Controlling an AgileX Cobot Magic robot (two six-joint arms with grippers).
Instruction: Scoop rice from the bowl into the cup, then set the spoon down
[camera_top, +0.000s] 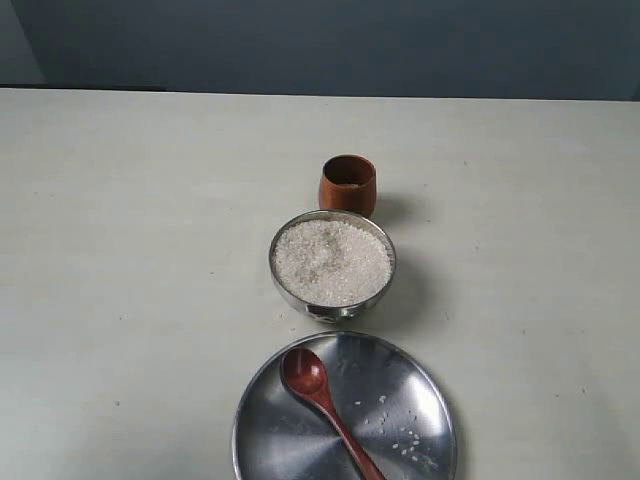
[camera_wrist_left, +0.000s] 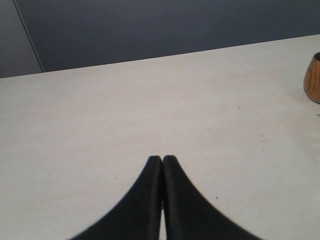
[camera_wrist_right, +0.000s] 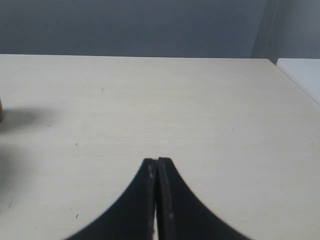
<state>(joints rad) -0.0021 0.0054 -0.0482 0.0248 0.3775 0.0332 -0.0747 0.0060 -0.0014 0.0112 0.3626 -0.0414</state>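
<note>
A shiny steel bowl (camera_top: 290, 285) stands mid-table, heaped with white rice (camera_top: 332, 262). Just behind it is the reddish-brown wooden cup (camera_top: 348, 185); its side also shows at the edge of the left wrist view (camera_wrist_left: 313, 80). The dark wooden spoon (camera_top: 320, 395) lies on a flat steel plate (camera_top: 420, 385) in front of the bowl, handle running off the near edge. Neither arm appears in the exterior view. My left gripper (camera_wrist_left: 162, 158) is shut and empty over bare table. My right gripper (camera_wrist_right: 157, 160) is shut and empty too.
A few loose rice grains (camera_top: 405, 440) lie on the plate. The pale table (camera_top: 130, 250) stretches wide to both sides. A dark wall (camera_top: 320, 45) rises behind its far edge. A white surface (camera_wrist_right: 305, 75) adjoins the table in the right wrist view.
</note>
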